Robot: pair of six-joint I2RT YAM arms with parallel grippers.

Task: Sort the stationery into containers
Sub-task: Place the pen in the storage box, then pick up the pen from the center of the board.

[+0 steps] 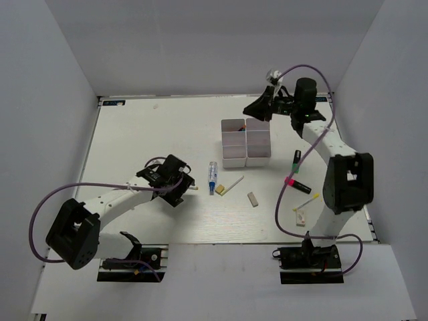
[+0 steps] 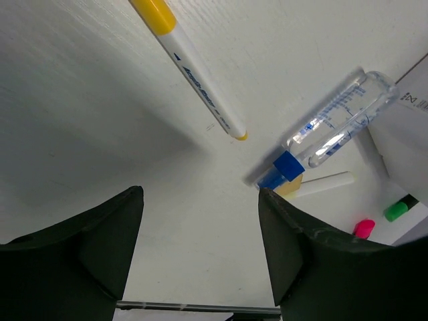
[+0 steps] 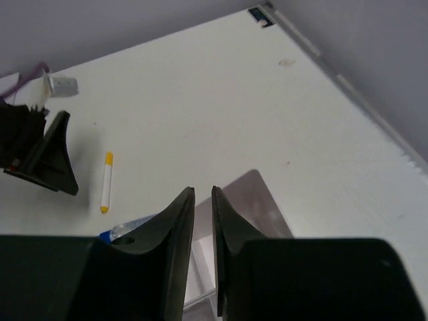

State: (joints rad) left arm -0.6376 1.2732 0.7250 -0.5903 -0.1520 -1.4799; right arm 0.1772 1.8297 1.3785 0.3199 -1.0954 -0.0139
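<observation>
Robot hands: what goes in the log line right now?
left hand: open, over white yellow-capped pen | right hand: nearly shut, empty, above white plastic tray

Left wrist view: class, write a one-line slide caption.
Open left gripper above the table, with a yellow-capped white pen and a clear blue-capped tube ahead.

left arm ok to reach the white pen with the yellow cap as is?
Probably yes: the left gripper is open, and the white pen with the yellow cap lies just ahead on bare table, nothing between.

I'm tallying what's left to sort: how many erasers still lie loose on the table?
2. A tan block eraser lies just right of the clear blue-printed tube; a beige block eraser sits further right. Others may hide under the arms.
</observation>
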